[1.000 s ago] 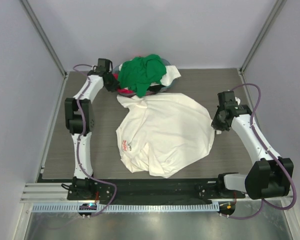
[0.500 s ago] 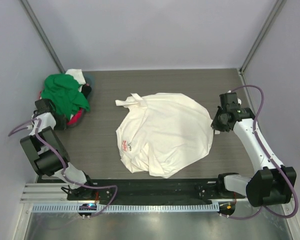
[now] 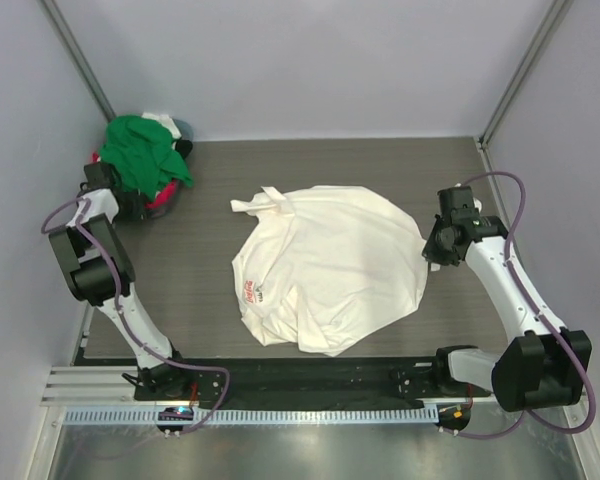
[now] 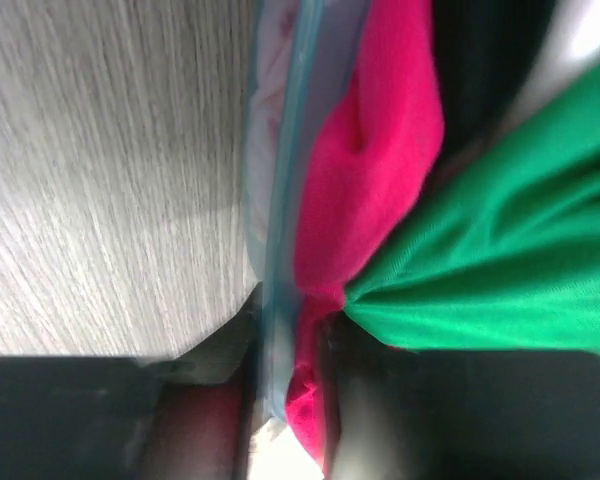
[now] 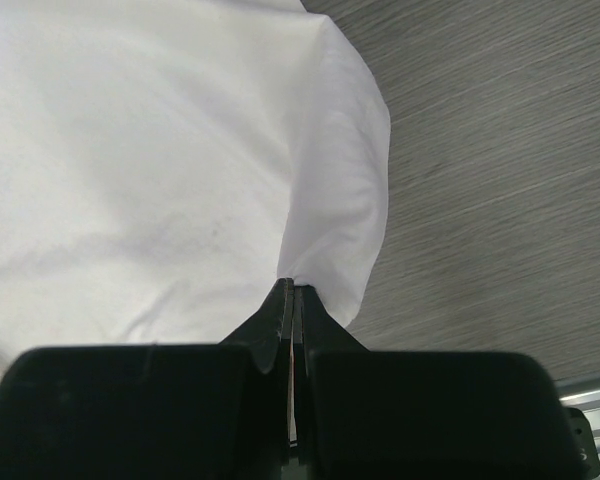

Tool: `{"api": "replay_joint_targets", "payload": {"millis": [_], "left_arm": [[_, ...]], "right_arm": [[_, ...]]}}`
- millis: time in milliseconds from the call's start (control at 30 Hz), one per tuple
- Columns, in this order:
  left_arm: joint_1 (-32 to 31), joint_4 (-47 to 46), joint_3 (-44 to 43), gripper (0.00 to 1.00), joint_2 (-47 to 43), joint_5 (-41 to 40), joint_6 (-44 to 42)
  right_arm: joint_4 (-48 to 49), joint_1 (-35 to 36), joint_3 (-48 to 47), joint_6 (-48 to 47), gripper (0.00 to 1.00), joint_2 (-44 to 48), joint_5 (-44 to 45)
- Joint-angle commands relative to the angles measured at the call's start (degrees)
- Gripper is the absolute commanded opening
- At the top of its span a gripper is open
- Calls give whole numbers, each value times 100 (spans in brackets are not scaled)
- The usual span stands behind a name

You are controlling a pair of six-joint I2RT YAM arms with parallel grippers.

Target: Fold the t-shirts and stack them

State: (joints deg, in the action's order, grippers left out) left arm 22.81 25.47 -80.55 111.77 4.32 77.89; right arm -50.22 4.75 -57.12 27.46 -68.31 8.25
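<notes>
Right gripper, seen from my remote station, is pinched together on the edge of the cream-white t-shirt, fingers closed with only cloth between them. The shirt lies crumpled and spread across the middle of the desk, its red print toward the near left. My left gripper is opening around the translucent bluish rim of a bin at the desk's far left corner, with a fold of the pink-red t-shirt pressed against that rim. The bin holds a heap: the green t-shirt on top and spilling over the side, pink-red beneath it, and a bit of white cloth at the back.
</notes>
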Motion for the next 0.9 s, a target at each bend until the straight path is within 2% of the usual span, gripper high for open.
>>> {"api": "replay_joint_targets", "payload": {"millis": [0,33,67,133,167,200,400,433,467,500,567,600,667,700,767,800,867], "left_arm": [[-101,-886,-662,34,574,437,570],[-153,-869,-742,46,557,499,483],[-163,-851,-699,66,461,543,430],[-171,-808,-245,82,-115,518,159],[-163,-781,-15,96,-363,465,43],[-163,-720,196,100,-610,430,-106],[-224,167,1708,99,-2859,254,-1380],[-311,412,1823,91,-3123,54,-1590],[-469,519,1928,88,-3674,-148,-1975],[-1062,807,1877,87,-3897,-368,-2249],[-1942,1265,1658,86,-4223,-1419,-2558],[-2834,1345,1553,85,-4372,-1547,-2785],[-3552,1565,1481,83,-4383,-1793,-2797],[-4182,1662,1420,82,-4287,-1811,-2840],[-4774,1732,1367,77,-4102,-1925,-2832],[-5308,1750,1358,76,-4006,-2048,-2797],[-5768,1750,1306,74,-3584,-2110,-2770]], "right_arm": [[38,-9,-115,-48,1,-129,124],[38,-1,-132,-48,1,-147,142],[56,-9,-132,-57,1,-147,168],[73,-1,-150,-66,1,-156,220],[73,-1,-150,-83,1,-139,229],[73,-9,-150,-92,1,-138,230],[56,-10,-133,-127,1,11,212],[65,-1,-106,-127,1,81,203],[38,-9,-80,-127,1,116,212],[38,-10,-19,-92,1,169,203],[30,-1,61,-75,1,309,186],[38,-9,104,-66,1,371,194],[29,-10,263,4,1,555,194],[29,-18,359,39,1,617,203],[29,-18,395,127,1,775,186],[29,-10,395,154,1,811,186],[21,-18,360,224,1,846,151]]}}
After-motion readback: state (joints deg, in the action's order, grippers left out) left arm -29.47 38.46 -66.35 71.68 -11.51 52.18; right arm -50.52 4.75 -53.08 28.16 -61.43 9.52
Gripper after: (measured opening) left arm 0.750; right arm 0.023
